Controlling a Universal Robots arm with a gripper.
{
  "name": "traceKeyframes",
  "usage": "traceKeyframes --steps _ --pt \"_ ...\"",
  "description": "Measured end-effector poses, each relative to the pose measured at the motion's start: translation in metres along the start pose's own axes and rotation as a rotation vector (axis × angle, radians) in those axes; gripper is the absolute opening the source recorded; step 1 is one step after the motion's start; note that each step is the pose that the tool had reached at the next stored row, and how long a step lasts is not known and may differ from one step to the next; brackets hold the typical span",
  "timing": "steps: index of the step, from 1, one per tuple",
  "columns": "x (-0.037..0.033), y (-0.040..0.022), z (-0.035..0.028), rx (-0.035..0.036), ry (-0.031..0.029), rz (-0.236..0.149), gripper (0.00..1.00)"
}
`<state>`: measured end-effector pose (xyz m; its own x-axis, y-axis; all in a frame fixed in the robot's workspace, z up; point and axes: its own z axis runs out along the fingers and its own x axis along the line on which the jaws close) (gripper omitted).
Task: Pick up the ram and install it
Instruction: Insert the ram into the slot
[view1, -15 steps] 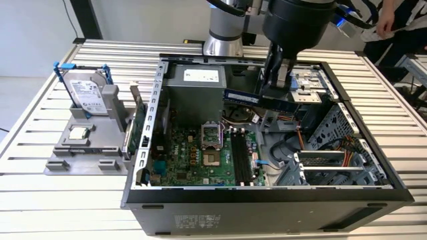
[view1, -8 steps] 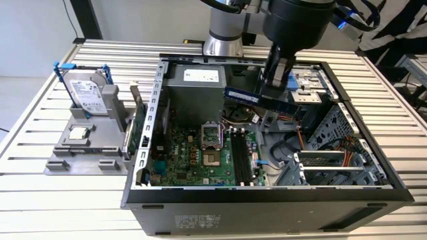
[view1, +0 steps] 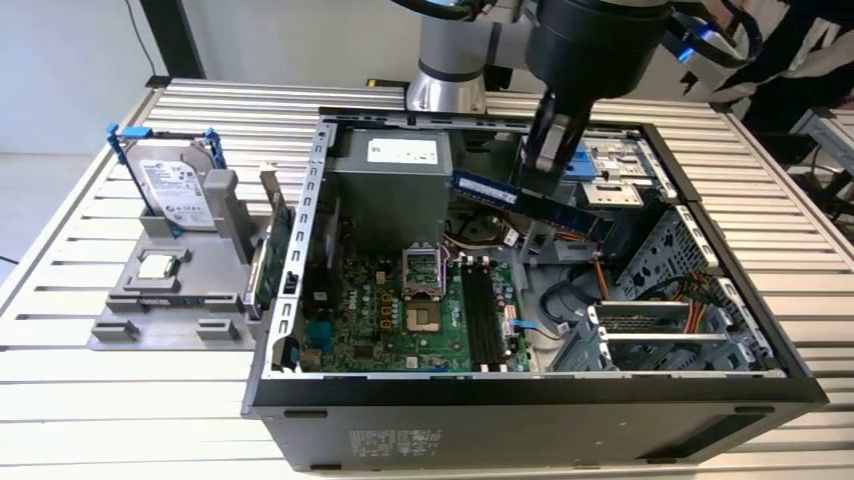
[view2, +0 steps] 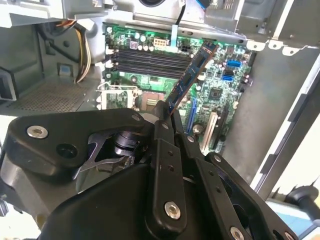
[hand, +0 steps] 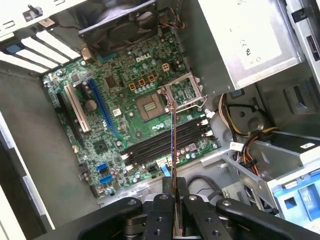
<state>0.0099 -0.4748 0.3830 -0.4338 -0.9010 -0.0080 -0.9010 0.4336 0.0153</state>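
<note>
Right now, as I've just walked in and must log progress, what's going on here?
The robot arm's gripper is shut on the ram, holding it tilted in the air over the motherboard in the open computer case. The memory slots are empty, so the ram is not yet installed. A hard drive stands in the grey holder at the exterior view's left.

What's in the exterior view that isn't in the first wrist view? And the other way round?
The exterior view adds the hard drive standing in a grey holder on the slatted table. The first wrist view adds the black fan beside the motherboard. Both have the pincer shut on the ram, held over the motherboard.
</note>
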Motion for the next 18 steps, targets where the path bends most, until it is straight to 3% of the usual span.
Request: traceKeyframes --steps 18 --pt "0.0000 0.0000 0.0000 0.0016 -0.0030 0.196 0.00"
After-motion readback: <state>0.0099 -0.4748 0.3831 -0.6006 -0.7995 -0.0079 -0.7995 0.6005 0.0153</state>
